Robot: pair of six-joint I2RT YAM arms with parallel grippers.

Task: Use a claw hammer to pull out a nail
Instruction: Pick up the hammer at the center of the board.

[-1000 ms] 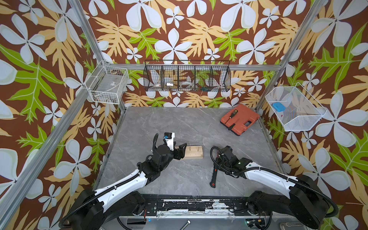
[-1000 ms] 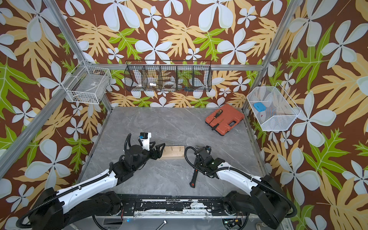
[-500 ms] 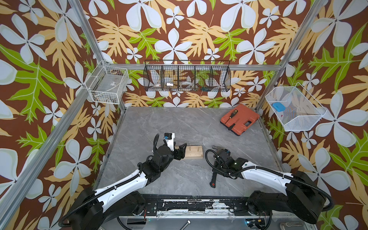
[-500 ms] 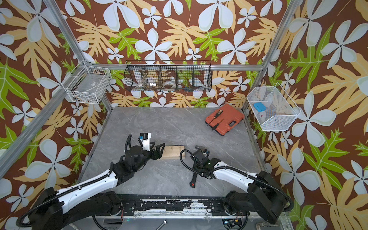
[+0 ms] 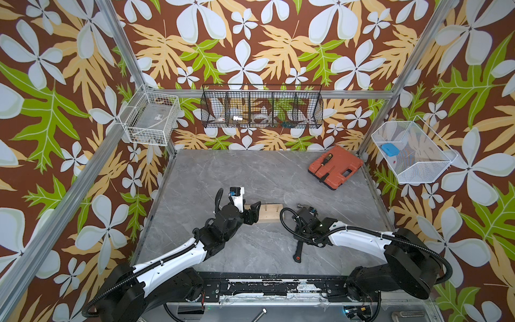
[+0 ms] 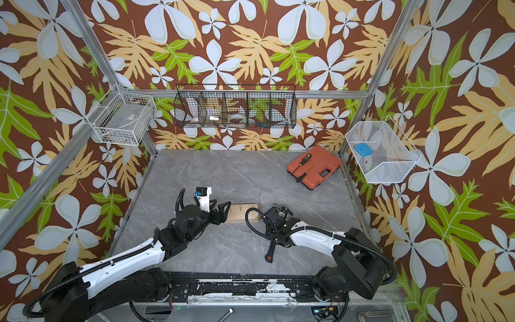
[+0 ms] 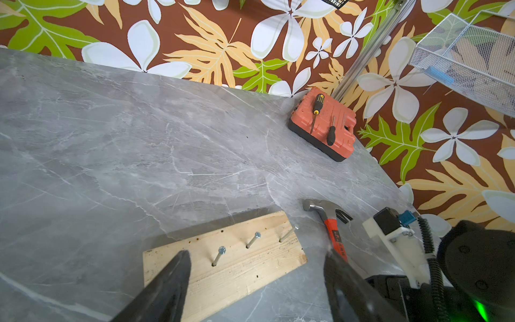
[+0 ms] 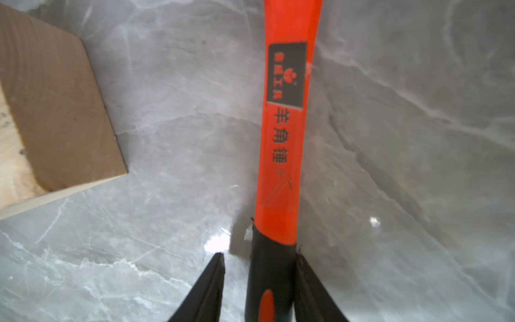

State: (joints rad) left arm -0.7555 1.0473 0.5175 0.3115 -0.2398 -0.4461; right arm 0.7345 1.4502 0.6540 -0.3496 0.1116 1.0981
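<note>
The claw hammer [image 5: 298,248] lies flat on the grey table, right of the wooden block [image 5: 269,213]. Its steel head [image 7: 323,209] is at the far end, its black handle end nearest the front. In the right wrist view my right gripper [image 8: 260,258] straddles the hammer [image 8: 287,125] where the orange shaft meets the black grip. One finger rests against the grip and the other stands a gap away. Three nails, one of them [image 7: 220,255], stand up from the block [image 7: 237,264]. My left gripper [image 7: 256,258] hangs wide open over the block's left part [image 6: 239,213], holding nothing.
An orange tool case [image 5: 335,167] carrying two screwdrivers sits at the table's back right corner. A black wire basket [image 5: 262,107] hangs on the back wall. White wire baskets hang on the left wall [image 5: 150,120] and the right wall [image 5: 412,152].
My right gripper has shifted slightly left over the hammer and its jaws have narrowed around the handle. The hammer, the block and my left arm have not moved.
</note>
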